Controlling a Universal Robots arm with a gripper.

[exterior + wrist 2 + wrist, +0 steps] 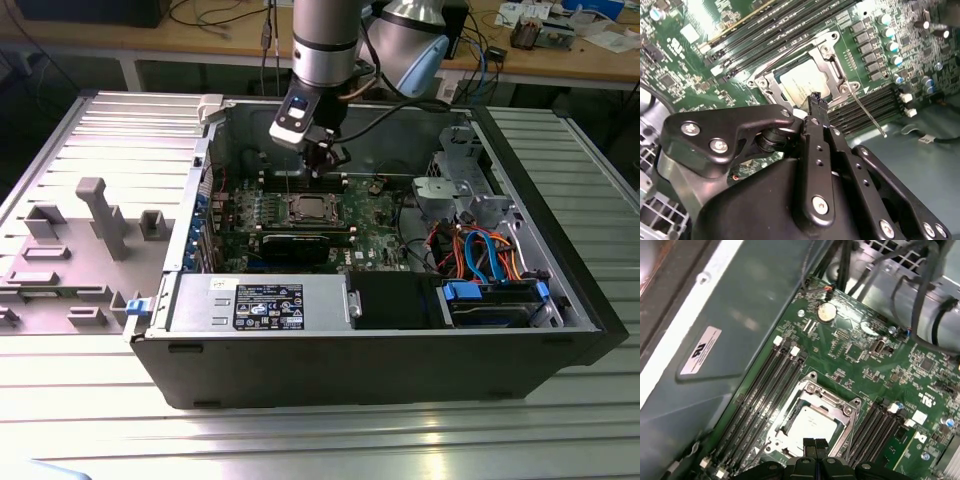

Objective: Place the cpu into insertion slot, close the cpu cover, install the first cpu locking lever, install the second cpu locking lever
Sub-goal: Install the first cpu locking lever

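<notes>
The cpu (805,82) lies flat in the insertion slot (790,412) on the green motherboard (375,235), its silver top showing through the window of the cpu cover (816,392), which lies down around it. A thin metal locking lever (870,116) sticks out from one corner of the socket, away from the board. My gripper (815,98) hovers just above one edge of the socket, shut with nothing between its fingers. The first wrist view has the gripper (815,444) at the cpu (807,426). In the exterior view the gripper (326,165) hangs over the socket (310,208).
Black memory slots (762,390) flank the socket on both sides. The open case (350,370) walls in the board, with a power supply (265,303) in front and a drive cage with coloured cables (480,255) on the exterior view's right. A grey fixture tray (90,230) lies on its left.
</notes>
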